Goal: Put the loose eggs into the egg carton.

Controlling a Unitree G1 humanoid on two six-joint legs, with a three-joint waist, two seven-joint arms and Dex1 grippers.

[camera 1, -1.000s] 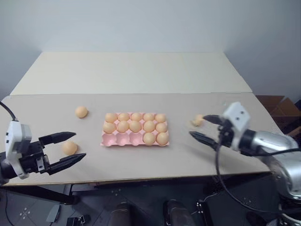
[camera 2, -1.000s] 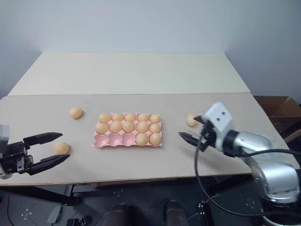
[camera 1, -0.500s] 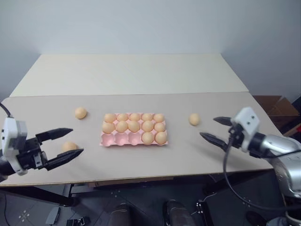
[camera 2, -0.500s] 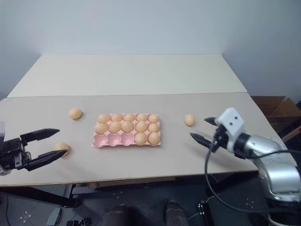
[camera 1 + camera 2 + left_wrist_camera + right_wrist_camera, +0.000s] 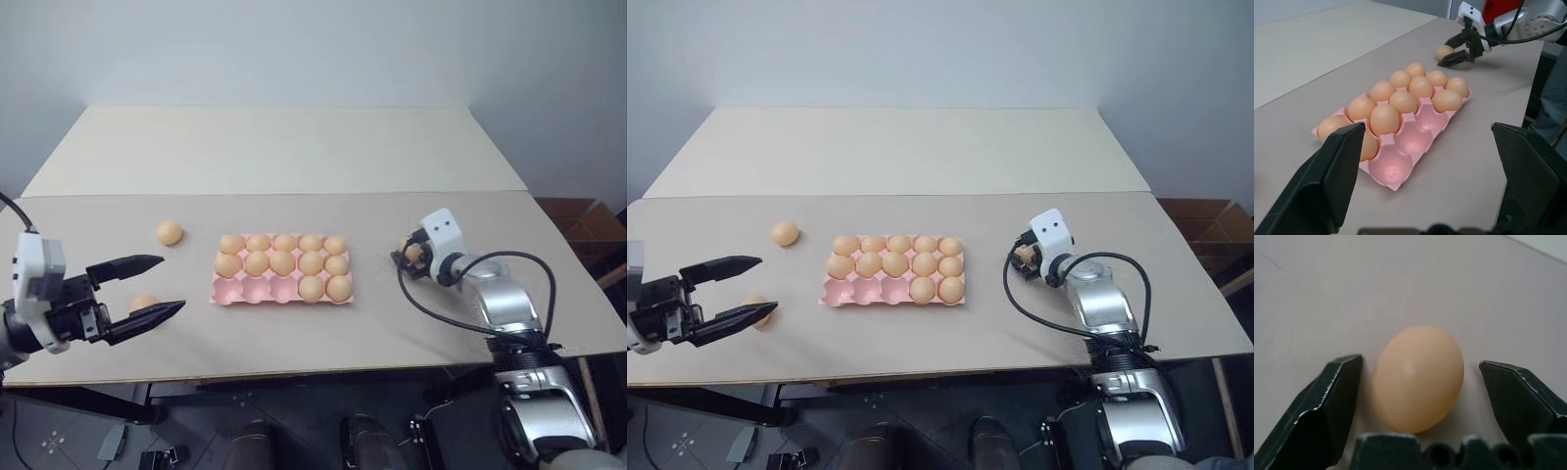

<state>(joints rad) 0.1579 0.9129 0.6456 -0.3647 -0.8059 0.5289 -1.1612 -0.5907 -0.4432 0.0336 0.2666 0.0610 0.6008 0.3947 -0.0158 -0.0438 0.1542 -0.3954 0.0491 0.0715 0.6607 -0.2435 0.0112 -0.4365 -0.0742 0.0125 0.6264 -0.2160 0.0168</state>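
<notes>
The pink egg carton (image 5: 253, 290) lies mid-table holding several eggs, with three bare cups in its near row on the left. One loose egg (image 5: 1418, 377) rests on the table right of the carton. My right gripper (image 5: 406, 257) is low around it, open, a finger on each side and a visible gap at one finger. A second loose egg (image 5: 169, 232) lies left of the carton. A third (image 5: 143, 303) sits partly hidden behind the fingers of my left gripper (image 5: 172, 283), which hovers open and empty near the table's front left.
A paler table surface (image 5: 274, 147) adjoins at the back. A cardboard box (image 5: 580, 219) stands off the right edge. The table's front edge (image 5: 323, 367) runs just below my left arm, and my right arm reaches across it.
My right gripper has swung forward and down to the egg right of the carton, straddling it, with its fingers narrower than before. The left gripper has stayed about where it was.
</notes>
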